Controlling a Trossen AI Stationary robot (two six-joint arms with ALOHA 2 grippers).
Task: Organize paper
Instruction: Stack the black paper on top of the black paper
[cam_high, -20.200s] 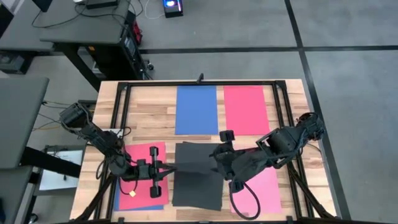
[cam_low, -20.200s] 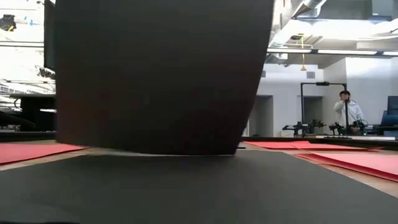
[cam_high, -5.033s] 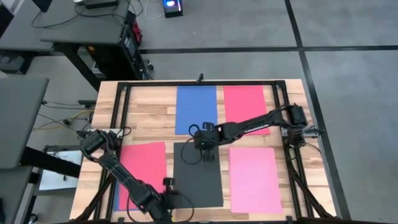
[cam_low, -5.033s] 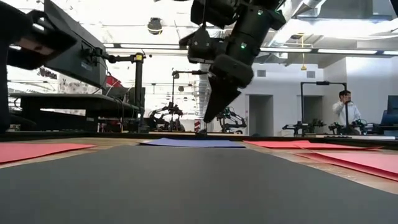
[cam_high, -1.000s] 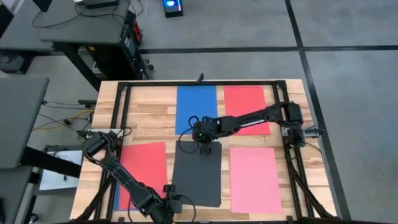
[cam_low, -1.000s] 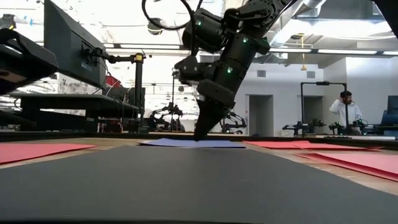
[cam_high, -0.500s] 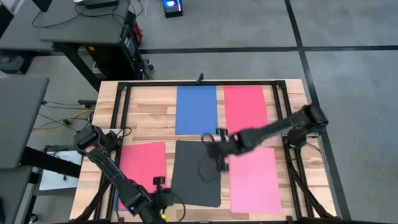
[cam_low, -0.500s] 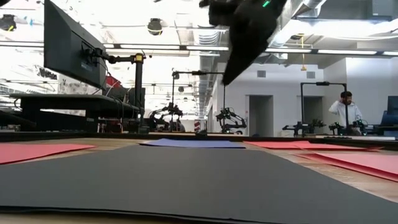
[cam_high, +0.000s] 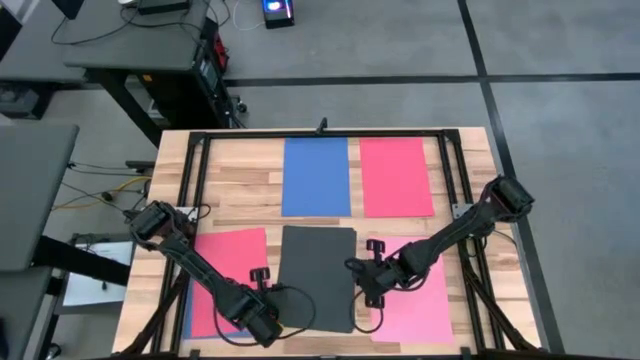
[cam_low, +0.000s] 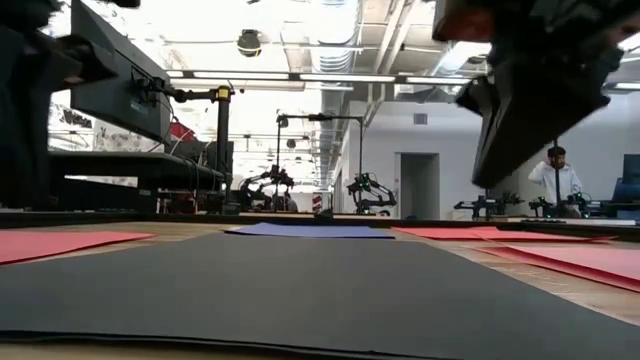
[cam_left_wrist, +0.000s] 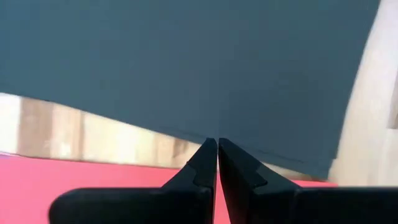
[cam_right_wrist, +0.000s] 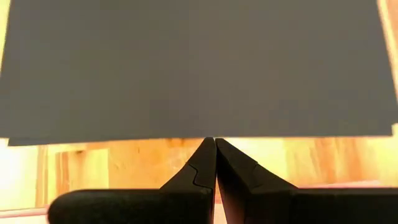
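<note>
The paper lies flat on the wooden table: a blue sheet (cam_high: 315, 176) and a red sheet (cam_high: 396, 176) at the far side, another red sheet (cam_high: 228, 275) near left, a pink sheet (cam_high: 415, 300) near right. The black paper (cam_high: 318, 278) sits in the middle, two layers slightly offset. My left gripper (cam_high: 280, 300) is shut, its tips (cam_left_wrist: 217, 142) at the black paper's left edge (cam_left_wrist: 186, 134). My right gripper (cam_high: 352, 268) is shut, its tips (cam_right_wrist: 214, 142) at the black paper's right edge (cam_right_wrist: 205, 134); in the low view it (cam_low: 490, 170) hangs above the table. My left gripper has its shut tips at the black paper's left edge, pointing mostly down. I cannot tell whether they touch the edge.
A black metal frame (cam_high: 320, 133) runs round the tabletop. Bare wood shows between the black paper and the pink sheet (cam_right_wrist: 155, 158). A person (cam_low: 556, 180) stands far off in the room behind the table.
My right gripper has come down beside the black paper's right edge. My left gripper has come down by the paper's left edge. The black paper has slid a little toward the far side.
</note>
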